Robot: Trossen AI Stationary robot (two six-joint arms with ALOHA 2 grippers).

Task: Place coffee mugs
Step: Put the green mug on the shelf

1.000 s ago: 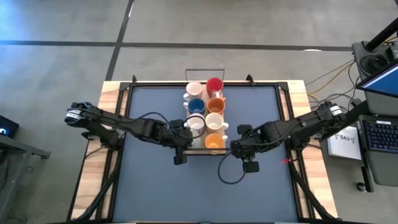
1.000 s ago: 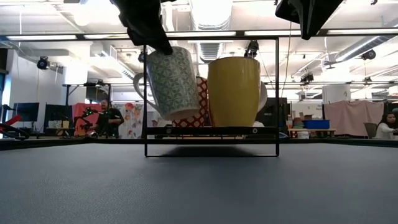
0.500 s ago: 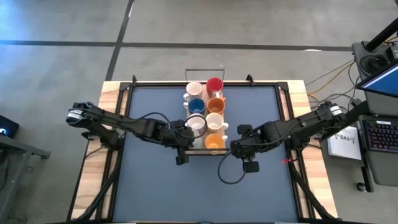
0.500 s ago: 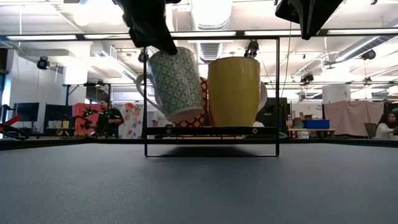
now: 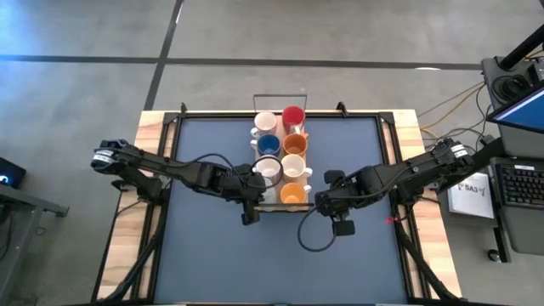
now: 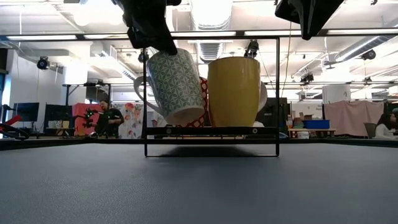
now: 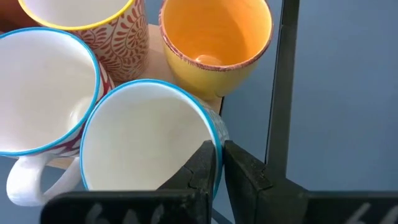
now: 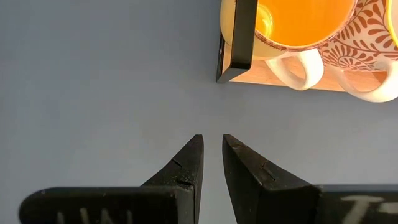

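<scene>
Pinching the tilted white mug's (image 7: 146,146) rim, left end effector (image 7: 219,163); right end effector (image 8: 211,155) slightly parted, empty

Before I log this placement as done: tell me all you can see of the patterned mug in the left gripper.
The patterned mug looks ceramic: a grey-green geometric print outside, plain white inside, a blue rim and a white side handle. It hangs tilted at the near left end of the rack, its lower side just short of the yellow mug. The left gripper pinches its rim, one finger inside and one outside.
</scene>
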